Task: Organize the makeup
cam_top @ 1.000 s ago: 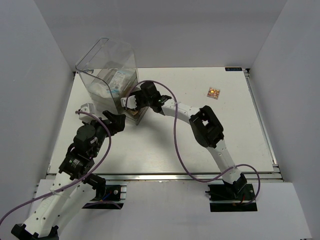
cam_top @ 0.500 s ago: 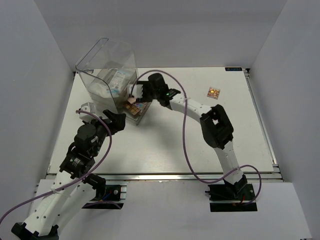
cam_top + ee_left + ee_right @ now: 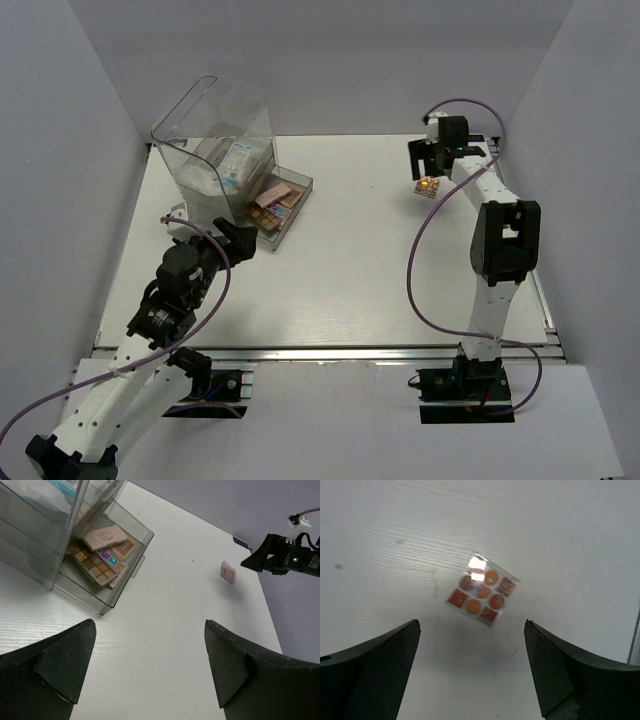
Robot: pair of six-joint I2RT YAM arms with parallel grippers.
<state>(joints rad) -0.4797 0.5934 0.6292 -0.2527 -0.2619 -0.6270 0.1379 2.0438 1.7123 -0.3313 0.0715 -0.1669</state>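
A small square eyeshadow palette (image 3: 427, 187) with orange pans lies alone on the white table at the far right; it also shows in the right wrist view (image 3: 482, 589) and the left wrist view (image 3: 228, 573). My right gripper (image 3: 428, 160) hangs open and empty just above and behind it. Several flat palettes (image 3: 275, 199) lie in the pulled-out bottom drawer (image 3: 115, 592) of the clear drawer box (image 3: 215, 150). Clear packets with white contents (image 3: 228, 162) sit in the upper part of the box. My left gripper (image 3: 225, 243) is open and empty, near the drawer's front left.
The clear drawer box stands at the far left of the table, its bottom drawer open toward the middle. White walls enclose the table on the left, back and right. The right arm stretches along the right side.
My right gripper has left the open drawer and swung across the table to the far right, over the lone palette. The palettes now lie in the drawer. The left arm has barely moved.
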